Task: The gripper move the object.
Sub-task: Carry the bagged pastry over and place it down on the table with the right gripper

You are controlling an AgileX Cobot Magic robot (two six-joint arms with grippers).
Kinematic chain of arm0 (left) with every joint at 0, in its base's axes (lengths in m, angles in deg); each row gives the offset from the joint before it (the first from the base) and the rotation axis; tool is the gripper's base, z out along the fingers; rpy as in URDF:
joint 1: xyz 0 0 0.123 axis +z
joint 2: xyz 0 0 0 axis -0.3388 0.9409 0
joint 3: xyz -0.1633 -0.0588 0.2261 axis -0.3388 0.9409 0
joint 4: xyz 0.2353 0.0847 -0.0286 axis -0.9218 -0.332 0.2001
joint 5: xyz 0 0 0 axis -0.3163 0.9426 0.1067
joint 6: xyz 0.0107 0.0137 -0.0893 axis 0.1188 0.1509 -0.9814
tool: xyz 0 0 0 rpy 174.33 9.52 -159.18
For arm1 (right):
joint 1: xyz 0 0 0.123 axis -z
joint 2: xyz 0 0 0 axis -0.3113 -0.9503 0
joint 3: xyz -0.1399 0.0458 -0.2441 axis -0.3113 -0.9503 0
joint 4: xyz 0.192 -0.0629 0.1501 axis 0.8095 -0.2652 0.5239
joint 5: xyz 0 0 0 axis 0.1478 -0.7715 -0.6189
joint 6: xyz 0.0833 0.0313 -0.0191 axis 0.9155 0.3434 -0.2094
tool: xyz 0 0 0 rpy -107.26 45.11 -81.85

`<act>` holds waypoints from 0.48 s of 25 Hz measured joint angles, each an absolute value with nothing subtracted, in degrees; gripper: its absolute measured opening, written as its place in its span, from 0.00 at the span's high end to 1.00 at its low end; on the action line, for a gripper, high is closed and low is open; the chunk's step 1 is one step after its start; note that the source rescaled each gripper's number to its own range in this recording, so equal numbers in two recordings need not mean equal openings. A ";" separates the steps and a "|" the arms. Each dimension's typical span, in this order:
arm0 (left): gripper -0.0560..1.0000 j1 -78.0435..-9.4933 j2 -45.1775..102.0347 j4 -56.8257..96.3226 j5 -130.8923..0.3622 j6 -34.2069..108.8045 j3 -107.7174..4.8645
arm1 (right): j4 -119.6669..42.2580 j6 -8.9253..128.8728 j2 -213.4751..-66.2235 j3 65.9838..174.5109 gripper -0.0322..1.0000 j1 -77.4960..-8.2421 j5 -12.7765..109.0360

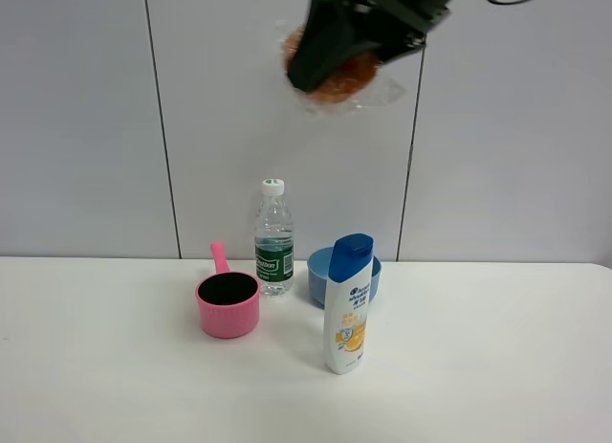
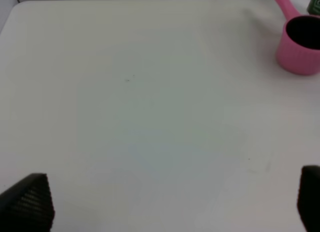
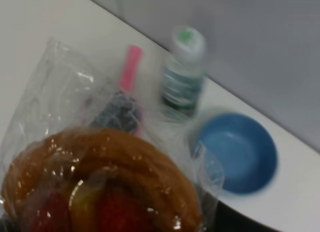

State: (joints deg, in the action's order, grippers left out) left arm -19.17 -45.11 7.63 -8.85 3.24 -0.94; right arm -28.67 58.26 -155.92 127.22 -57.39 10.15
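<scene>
My right gripper (image 1: 330, 55), a black claw on a dark arm, is high above the table at the top of the exterior view. It is shut on the muffin (image 1: 342, 79), golden-brown in crinkly clear wrap. The right wrist view shows the muffin (image 3: 100, 182) close up, with red bits on top; the fingers themselves are hidden there. My left gripper (image 2: 170, 199) is open and empty high over bare white table (image 2: 150, 101), with only its two black fingertips (image 2: 30, 199) showing. The left arm is out of the exterior view.
On the white table stand a pink pot (image 1: 228, 304) with a handle, a water bottle (image 1: 273, 237), a blue bowl (image 1: 318, 274) and a white shampoo bottle (image 1: 348, 304) with a blue cap. The pot (image 2: 300, 44) also shows in the left wrist view.
</scene>
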 joint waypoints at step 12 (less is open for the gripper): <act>0.00 -19.17 -45.11 7.63 -8.85 3.24 -0.94 | -40.39 68.43 -187.30 150.76 0.97 -68.79 -1.25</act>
State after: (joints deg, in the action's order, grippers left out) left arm -19.17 -45.11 7.63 -8.85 3.24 -0.94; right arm -40.39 68.43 -187.30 150.76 -68.79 -1.25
